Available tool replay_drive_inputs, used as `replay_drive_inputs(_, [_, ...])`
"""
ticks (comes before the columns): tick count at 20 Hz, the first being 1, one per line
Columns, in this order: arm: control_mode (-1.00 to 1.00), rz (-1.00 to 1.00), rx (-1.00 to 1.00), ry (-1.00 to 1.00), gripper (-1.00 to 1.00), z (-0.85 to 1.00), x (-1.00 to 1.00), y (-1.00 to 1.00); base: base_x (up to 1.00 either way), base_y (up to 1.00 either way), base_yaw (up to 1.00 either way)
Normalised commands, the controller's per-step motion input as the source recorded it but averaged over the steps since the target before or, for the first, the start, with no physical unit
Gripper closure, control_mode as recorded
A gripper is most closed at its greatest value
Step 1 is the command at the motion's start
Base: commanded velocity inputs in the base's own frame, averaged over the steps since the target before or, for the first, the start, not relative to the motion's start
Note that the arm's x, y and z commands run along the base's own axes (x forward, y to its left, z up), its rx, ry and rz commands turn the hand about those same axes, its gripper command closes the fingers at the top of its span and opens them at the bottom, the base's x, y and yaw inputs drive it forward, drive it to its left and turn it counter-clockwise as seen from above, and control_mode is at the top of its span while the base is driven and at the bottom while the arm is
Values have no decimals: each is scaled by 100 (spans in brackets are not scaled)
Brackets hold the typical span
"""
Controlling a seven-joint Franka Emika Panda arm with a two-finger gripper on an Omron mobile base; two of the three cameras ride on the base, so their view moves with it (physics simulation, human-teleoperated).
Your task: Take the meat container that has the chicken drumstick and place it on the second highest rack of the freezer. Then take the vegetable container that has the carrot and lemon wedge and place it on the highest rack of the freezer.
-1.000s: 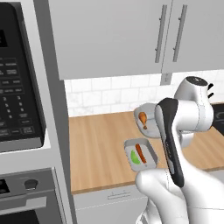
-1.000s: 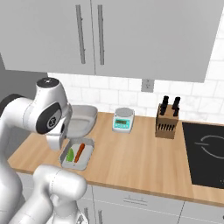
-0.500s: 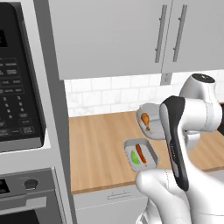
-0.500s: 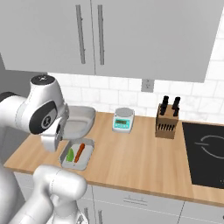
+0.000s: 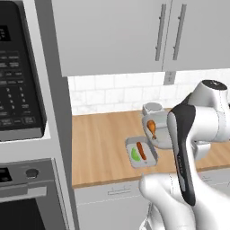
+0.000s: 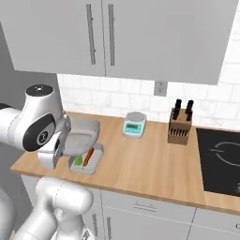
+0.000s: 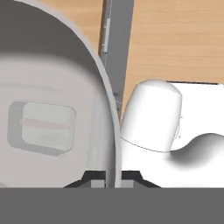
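Left base view puts the meat container [image 5: 158,134] a touch lower and further right than a second ago, with the chicken drumstick [image 5: 152,127] lying inside it. The arm has swung with it and the container has ridden along. In the right base view the same grey container [image 6: 83,133] now hangs over the far end of the vegetable container [image 6: 97,164] and seems to be off the bench [image 5: 103,143] rather than resting on it.

The hand view shows the end effector [image 7: 111,177] narrow, with its two tips pinched on the container's thin rim. So the pick-up looks done and the carry to the freezer's second highest rack is under way. The grip is on one edge only, so a fast swing could tip the container and roll the drumstick out.

The vegetable container sits near the front edge of the bench with the carrot [image 5: 141,150] and lemon wedge [image 5: 134,155] side by side — untouched, and waiting for its turn.

Round about:
- A kitchen scale [image 6: 134,124] stands at the back of the bench.
- A knife block [image 6: 180,127] is further right of it, with a black cooktop [image 6: 220,159] beyond.
- A microwave [image 5: 18,81] and an oven [image 5: 27,193] stand to the left.

The tall panel beside the microwave — close to the bench's left end — is what a leftward swing would most need to clear.
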Motion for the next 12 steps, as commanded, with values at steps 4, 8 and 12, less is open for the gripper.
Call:
replay_drive_inputs(4, [100,0,0,0,100,0,0,0,-86,-74,64])
replay_drive_inputs(8, [100,0,0,0,100,0,0,0,-63,-32,93])
replay_drive_inputs(12, [100,0,0,0,100,0,0,0,-31,-2,100])
